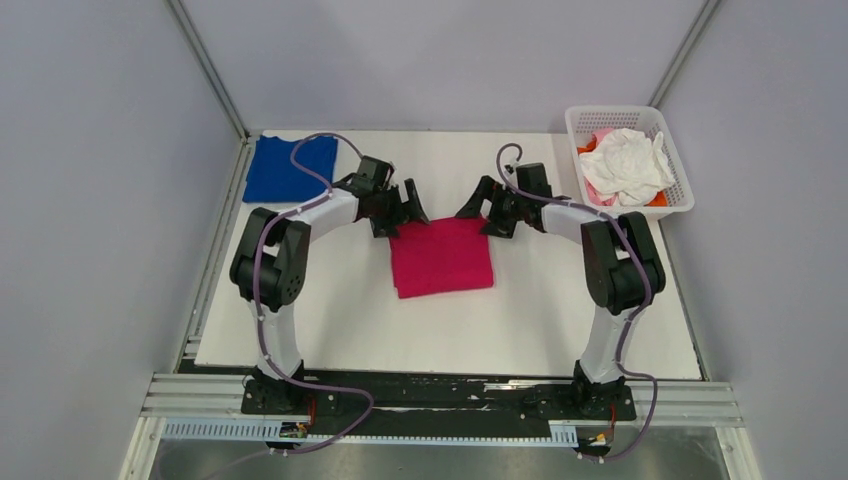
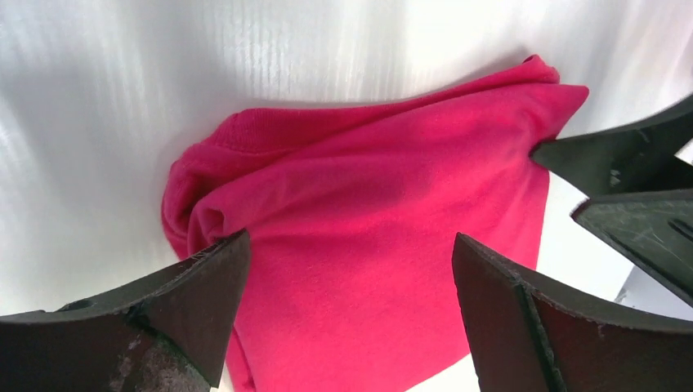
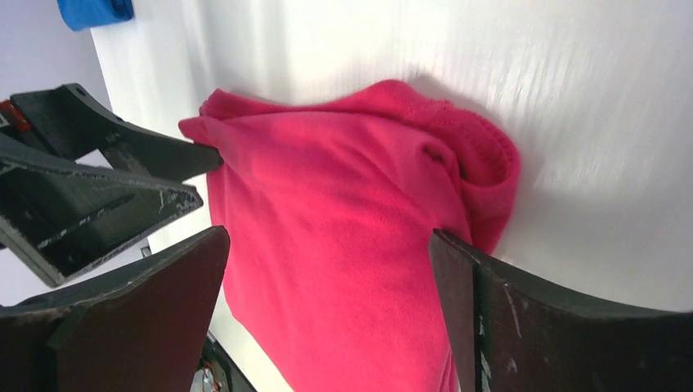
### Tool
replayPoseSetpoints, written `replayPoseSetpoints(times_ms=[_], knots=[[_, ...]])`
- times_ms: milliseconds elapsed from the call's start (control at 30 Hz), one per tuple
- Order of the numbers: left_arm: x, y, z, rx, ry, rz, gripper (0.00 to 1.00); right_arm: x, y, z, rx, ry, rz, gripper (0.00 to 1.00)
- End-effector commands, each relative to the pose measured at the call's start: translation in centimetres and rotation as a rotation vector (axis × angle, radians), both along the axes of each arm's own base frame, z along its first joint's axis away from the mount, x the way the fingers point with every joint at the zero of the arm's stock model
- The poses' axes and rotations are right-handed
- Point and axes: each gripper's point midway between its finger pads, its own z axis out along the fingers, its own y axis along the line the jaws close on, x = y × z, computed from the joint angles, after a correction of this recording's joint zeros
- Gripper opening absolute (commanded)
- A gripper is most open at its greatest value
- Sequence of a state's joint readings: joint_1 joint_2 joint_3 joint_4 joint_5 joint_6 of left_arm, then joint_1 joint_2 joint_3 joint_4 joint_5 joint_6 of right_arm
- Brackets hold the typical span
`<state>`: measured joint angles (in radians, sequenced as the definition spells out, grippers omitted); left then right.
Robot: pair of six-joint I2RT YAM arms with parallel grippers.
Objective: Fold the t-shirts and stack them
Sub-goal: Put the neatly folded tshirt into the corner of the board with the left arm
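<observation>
We read the magenta shirt under the left claw as soft matt knit cloth. Claw fingers: matt black plastic, scuffed, scratched. Table beyond it: white, smooth, faint sheen, fine ribbing.

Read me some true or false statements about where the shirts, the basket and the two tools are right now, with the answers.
1. The magenta shirt lies folded in the middle of the table. True.
2. The blue shirt is inside the basket. False: it lies on the table's far left corner.
3. The left tool and the right tool are both open. True.
4. The basket holds nothing. False: crumpled white cloth and other coloured pieces fill it.
</observation>
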<state>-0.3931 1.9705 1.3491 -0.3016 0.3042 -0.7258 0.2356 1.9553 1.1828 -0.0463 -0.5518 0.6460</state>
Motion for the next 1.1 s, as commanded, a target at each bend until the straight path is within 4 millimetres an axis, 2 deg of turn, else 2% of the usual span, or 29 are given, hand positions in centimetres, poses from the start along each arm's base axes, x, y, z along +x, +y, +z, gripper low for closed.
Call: replayPoseSetpoints(times_ms=[0,133,200,267,400,500,633,733,867,967,1067], knots=[[0.6,1.5,3.8,0.053,-0.122,0.017,1.0,-0.2,-1.1,4.4,-0.07,-0.137,-0.018,1.0],[0.4,1.6,7.8,0.059,-0.221,0.02,1.0,-0.4,-2.1,8.5,-0.083,-0.24,-0.069,1.0],[-0.6,1.9,8.3,0.079,-0.229,0.02,1.0,-0.7,-3.3,9.5,-0.113,-0.268,-0.133,1.0],[-1.9,2.3,8.1,0.104,-0.214,0.025,1.0,-1.6,-5.1,9.5,-0.162,-0.281,-0.219,1.0],[-4.5,3.6,5.8,0.184,-0.148,0.035,1.0,-3.5,-8.8,10.1,-0.263,-0.318,-0.374,1.0],[-5.8,4.4,4.1,0.234,-0.097,0.042,1.0,-5.1,-11.5,10.8,-0.331,-0.336,-0.476,1.0],[-7.3,4.8,1.6,0.262,-0.037,0.045,1.0,-6.5,-13.5,10.9,-0.374,-0.349,-0.559,1.0],[-7.6,4.0,0.4,0.262,-0.024,0.028,0.98,-6.7,-13.9,11.2,-0.387,-0.365,-0.563,1.0],[-7.5,3.2,-1.4,0.281,0.016,0.014,0.92,-6.7,-13.6,10.8,-0.39,-0.359,-0.532,1.0],[-7.5,2.9,-2.8,0.307,0.049,0.004,0.76,-6.6,-13.4,10.5,-0.392,-0.35,-0.517,1.0],[-7.8,2.9,-3.7,0.338,0.077,0.0,0.65,-6.5,-13.6,10.3,-0.4,-0.347,-0.516,1.0]])
